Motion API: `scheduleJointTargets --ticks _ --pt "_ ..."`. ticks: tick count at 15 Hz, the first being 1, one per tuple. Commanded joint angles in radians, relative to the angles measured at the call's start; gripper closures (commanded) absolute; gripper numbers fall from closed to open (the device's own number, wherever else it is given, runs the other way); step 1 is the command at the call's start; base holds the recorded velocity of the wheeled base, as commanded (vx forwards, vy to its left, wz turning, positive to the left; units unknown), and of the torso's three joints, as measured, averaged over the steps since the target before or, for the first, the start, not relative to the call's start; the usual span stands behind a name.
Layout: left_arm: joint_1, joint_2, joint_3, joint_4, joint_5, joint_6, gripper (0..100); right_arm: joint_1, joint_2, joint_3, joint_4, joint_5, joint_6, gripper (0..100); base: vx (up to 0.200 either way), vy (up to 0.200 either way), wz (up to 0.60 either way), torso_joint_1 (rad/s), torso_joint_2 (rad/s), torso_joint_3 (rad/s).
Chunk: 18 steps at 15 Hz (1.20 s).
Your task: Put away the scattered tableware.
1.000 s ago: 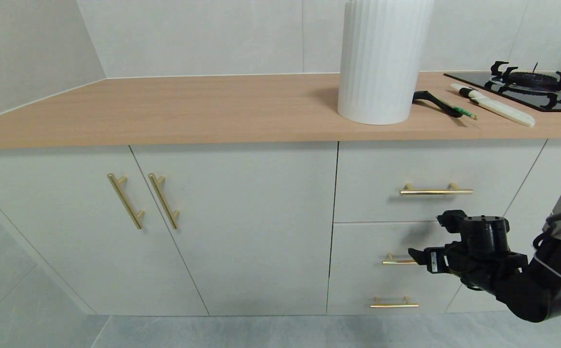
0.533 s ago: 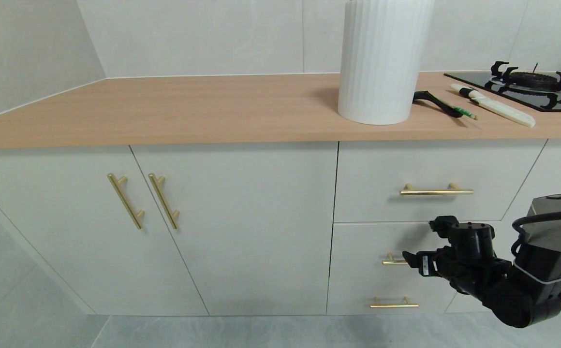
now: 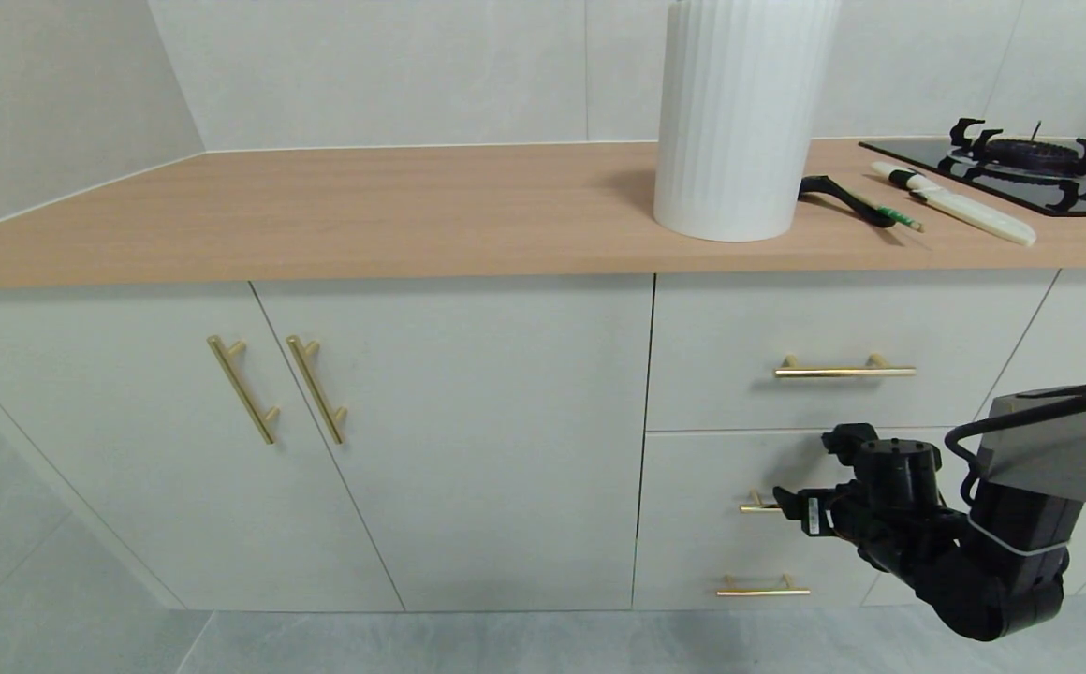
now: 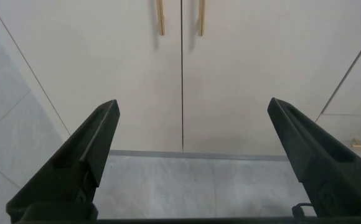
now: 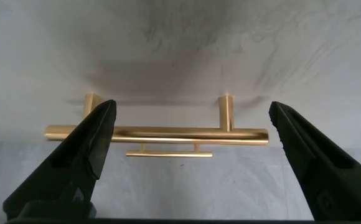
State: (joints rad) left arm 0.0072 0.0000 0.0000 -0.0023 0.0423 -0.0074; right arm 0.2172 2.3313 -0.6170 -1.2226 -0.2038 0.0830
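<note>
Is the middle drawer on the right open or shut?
Shut. The middle drawer has its front flush with the top drawer above it; the open right end effector faces its handle without gripping it.

Drawer handle half behind right gripper

Black utensil and white knife lie on countertop
</note>
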Motion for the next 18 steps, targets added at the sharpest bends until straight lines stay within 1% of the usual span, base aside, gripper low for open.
scheduleJointTargets --ticks 1,3,18 --pt "0.000 0.000 0.000 0.001 0.001 0.000 0 0.001 0.017 -0.007 0.000 -0.006 0.000 0 0.000 0.000 0.00 0.000 0.00 0.000" --pt "0.000 0.000 0.000 -0.001 0.001 0.000 0 0.001 0.033 -0.021 0.000 -0.032 0.000 0 0.000 0.000 0.00 0.000 0.00 0.000" --pt "0.000 0.000 0.000 0.001 0.001 0.000 0 0.001 0.043 -0.010 0.012 -0.032 -0.008 0 0.000 0.000 0.00 0.000 0.00 0.000"
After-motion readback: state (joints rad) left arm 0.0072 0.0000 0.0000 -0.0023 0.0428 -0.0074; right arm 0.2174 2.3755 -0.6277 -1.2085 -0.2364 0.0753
